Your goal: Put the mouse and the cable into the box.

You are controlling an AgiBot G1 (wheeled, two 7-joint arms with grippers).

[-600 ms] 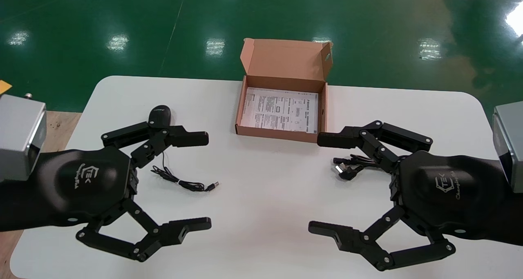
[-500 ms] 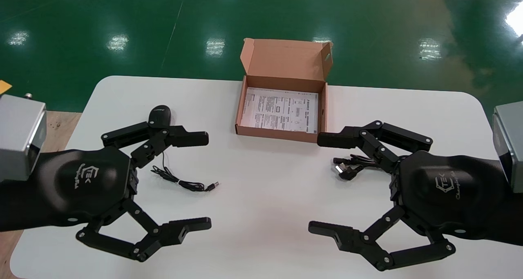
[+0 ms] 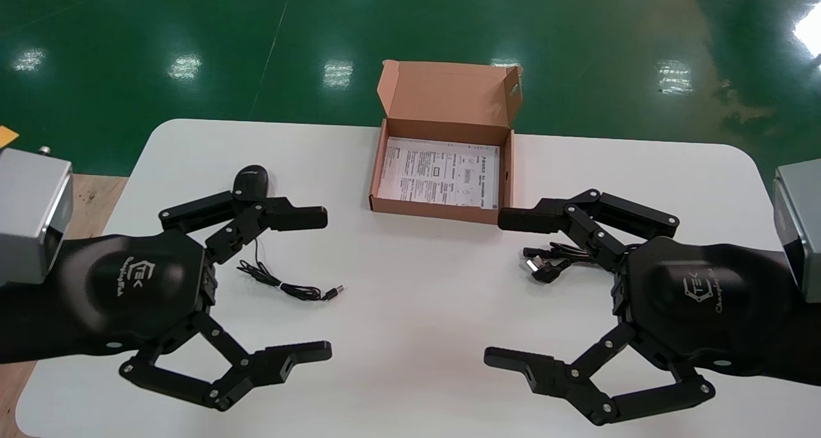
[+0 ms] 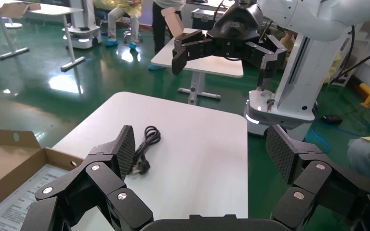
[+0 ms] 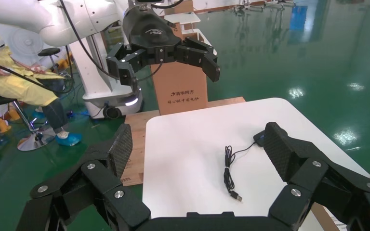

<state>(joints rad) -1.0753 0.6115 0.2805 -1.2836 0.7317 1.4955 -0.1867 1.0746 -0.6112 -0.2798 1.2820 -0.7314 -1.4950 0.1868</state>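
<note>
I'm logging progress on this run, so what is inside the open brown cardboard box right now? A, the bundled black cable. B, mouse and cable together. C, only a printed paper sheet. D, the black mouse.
C: the open brown cardboard box holds only the printed white paper sheet; the black computer mouse and the bundled black cable lie out on the white table.

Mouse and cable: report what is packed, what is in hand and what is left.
Done: nothing; the box holds only a printed sheet. In hand: nothing; the left gripper and right gripper hover open and empty. To do: the mouse and the cable both lie on the table, unpacked.
</note>
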